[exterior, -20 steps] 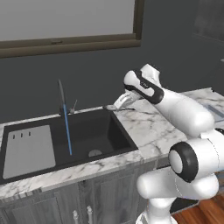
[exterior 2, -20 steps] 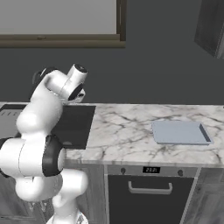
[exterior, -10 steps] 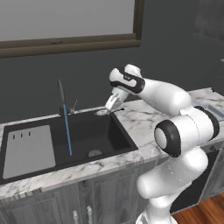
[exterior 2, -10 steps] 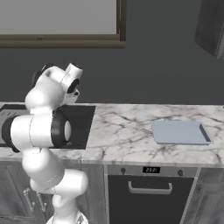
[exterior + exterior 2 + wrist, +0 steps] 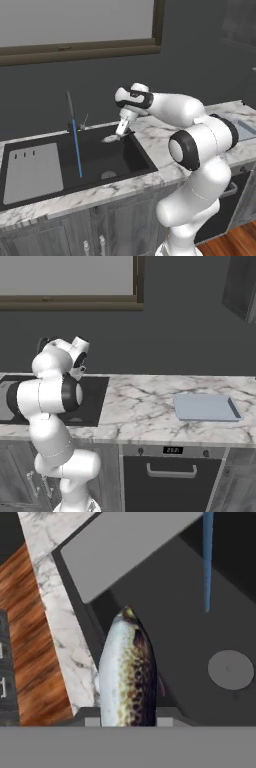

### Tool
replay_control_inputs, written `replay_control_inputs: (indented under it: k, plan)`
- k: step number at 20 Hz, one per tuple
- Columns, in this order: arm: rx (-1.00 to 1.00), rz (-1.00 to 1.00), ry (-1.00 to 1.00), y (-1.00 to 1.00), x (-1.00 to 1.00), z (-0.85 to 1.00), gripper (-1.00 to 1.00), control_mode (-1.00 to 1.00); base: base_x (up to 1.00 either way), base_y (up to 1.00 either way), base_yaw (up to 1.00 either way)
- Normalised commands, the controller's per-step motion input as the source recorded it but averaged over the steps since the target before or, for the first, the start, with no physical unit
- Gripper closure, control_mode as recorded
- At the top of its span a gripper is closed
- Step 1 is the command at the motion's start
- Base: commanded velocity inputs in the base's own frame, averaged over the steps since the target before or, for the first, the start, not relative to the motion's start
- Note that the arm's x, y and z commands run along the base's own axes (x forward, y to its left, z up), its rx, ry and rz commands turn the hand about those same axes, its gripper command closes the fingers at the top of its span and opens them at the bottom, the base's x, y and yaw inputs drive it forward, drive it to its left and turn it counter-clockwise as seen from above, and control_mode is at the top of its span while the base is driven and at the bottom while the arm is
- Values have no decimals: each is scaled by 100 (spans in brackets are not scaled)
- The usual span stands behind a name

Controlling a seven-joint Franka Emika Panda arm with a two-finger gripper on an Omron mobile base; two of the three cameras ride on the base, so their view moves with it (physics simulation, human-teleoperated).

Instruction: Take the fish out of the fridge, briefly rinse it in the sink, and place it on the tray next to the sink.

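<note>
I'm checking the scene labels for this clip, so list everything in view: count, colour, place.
fish: one, silvery with brown speckles, held over the sink
sink: one, black basin, set in the counter
drain: one, grey, round, on the sink floor
faucet: one, thin and dark, behind the sink
water stream: one, blue, falling into the sink
slotted panel: one, flat grey, left of the basin
tray: one, pale grey-blue, on the counter right of the sink
counter: one, white-grey marble
window: one, dark-framed, on the wall
oven: one, dark, under the counter
end effector: one, shut on the fish, over the sink
</note>
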Motion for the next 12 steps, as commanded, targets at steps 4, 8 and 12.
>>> replay_control_inputs:
  k: [4,8,12]
  plan:
    - [0,19,0,55,29,-27,100,-100,0,0,0]
    - [0,17,0,59,33,-21,100,-100,0,0,0]
    - [2,14,0,54,42,-17,100,-100,0,0,0]
